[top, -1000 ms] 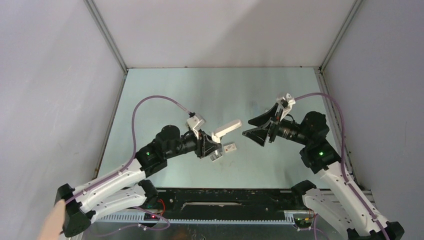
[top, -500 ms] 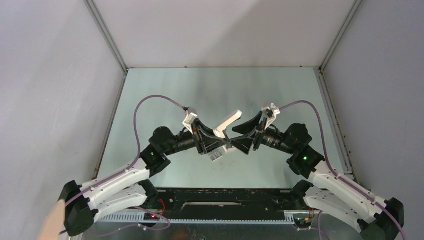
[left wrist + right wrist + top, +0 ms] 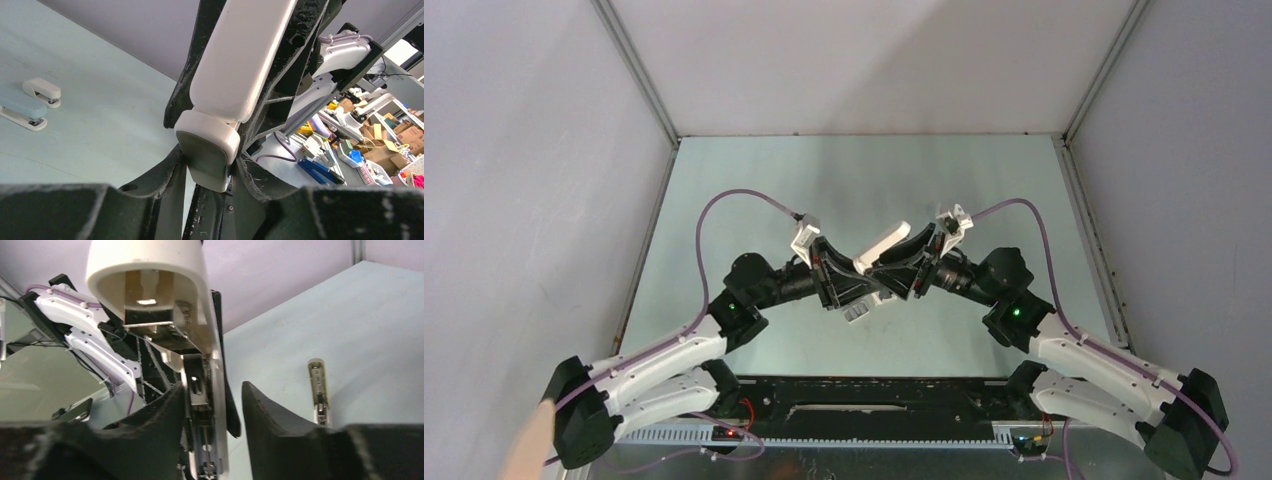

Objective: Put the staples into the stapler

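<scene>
Smooth, rounded white plastic stapler (image 3: 235, 65), lid hinged open above its metal channel, sits pinched in the left end effector (image 3: 207, 172); the right end effector (image 3: 212, 392) straddles it, scuffed black fingers (image 3: 270, 425) spread.

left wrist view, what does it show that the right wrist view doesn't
Only the left wrist: the smooth outer shell of the white plastic stapler, plus a short white stapler and a longer pale blue stapler lying on the pale green table. Only the right wrist: the stapler's open inside with its metal magazine channel, and another open stapler on the table. Both: the same stapler and the table.
</scene>
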